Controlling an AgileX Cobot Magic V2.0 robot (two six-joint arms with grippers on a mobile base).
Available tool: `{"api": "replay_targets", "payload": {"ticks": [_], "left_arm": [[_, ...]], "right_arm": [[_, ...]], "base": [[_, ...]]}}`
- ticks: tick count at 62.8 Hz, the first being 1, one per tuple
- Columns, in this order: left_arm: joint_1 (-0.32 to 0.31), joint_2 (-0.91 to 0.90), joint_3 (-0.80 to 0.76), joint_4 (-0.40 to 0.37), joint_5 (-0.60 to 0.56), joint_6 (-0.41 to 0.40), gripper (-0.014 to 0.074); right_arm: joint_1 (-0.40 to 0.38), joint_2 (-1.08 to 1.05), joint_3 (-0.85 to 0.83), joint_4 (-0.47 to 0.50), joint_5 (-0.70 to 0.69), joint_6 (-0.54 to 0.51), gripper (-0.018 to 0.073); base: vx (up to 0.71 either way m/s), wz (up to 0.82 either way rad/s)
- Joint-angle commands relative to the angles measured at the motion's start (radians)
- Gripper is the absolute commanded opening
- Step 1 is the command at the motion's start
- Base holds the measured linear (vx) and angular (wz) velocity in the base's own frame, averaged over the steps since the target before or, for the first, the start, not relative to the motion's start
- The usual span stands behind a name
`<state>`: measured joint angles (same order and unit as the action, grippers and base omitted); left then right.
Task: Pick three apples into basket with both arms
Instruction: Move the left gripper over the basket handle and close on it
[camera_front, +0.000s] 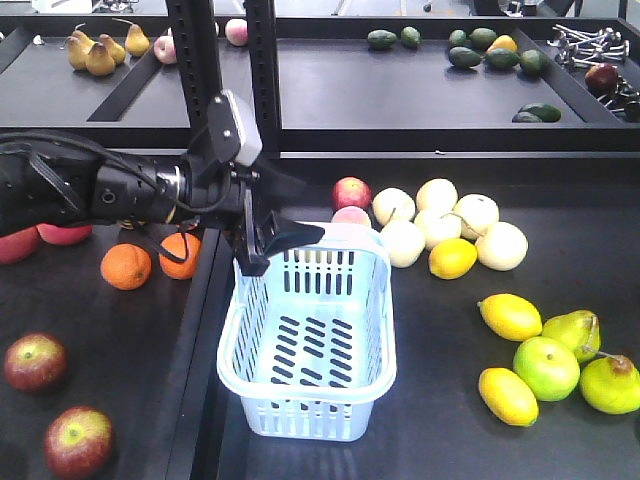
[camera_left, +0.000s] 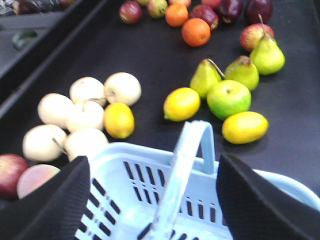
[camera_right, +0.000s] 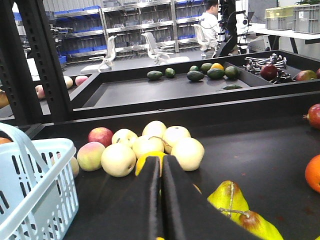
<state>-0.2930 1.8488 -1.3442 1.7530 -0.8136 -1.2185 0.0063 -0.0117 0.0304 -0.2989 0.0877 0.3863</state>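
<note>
- The basket (camera_front: 372, 330) sits mid-tabletop (camera_front: 440, 440), empty, with its slotted floor bare.
- The left arm (camera_front: 110, 190) reaches in from the left. The left tool (camera_front: 285, 250) hangs over the basket's far left corner.
- That tool is released and grips nothing. In the left wrist view its two black fingers (camera_left: 50, 205) stand wide apart on either side of the basket's handle (camera_left: 182, 165). I can't tell whether they touch the rim.
- The right tool (camera_right: 161, 162) is clenched, fingers pressed flat together with nothing between them. It sits low over the tabletop, aimed at a cluster of pale fruit (camera_right: 150, 145), with a lemon (camera_right: 145, 162) just past its tip. It doesn't show in the front view.
- Two dark red apples (camera_front: 35, 362) (camera_front: 77, 442) lie front-left on the left section of the tabletop, well apart from the basket. I can't pick out a third for certain.
- Two oranges (camera_front: 126, 266) rest just under the left arm, between those apples and the basket's far end.
</note>
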Motion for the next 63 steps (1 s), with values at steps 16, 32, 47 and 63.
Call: {"api": "replay_targets", "payload": {"ticks": [16, 32, 47, 63], "left_arm": [[-0.004, -0.04, -0.028, 0.052, -0.014, 0.011, 0.0501], [-0.004, 0.021, -0.028, 0.052, -0.004, 0.018, 0.0501], [-0.004, 0.058, -0.028, 0.052, 0.027, 0.041, 0.0501], [-0.004, 0.068, -0.028, 0.052, 0.042, 0.024, 0.0461]], "right_arm": [[-0.005, -0.013, 0.011, -0.011, -0.074, -0.002, -0.0004], [-0.005, -0.013, 0.011, -0.011, -0.074, -0.002, -0.0004], [-0.005, -0.013, 0.011, -0.011, -0.074, -0.002, -0.0004], [-0.005, -0.013, 0.011, -0.011, -0.074, -0.002, -0.0004]], "base": [[0.0, 0.0], [0.0, 0.0], [0.0, 0.0], [0.0, 0.0]]}}
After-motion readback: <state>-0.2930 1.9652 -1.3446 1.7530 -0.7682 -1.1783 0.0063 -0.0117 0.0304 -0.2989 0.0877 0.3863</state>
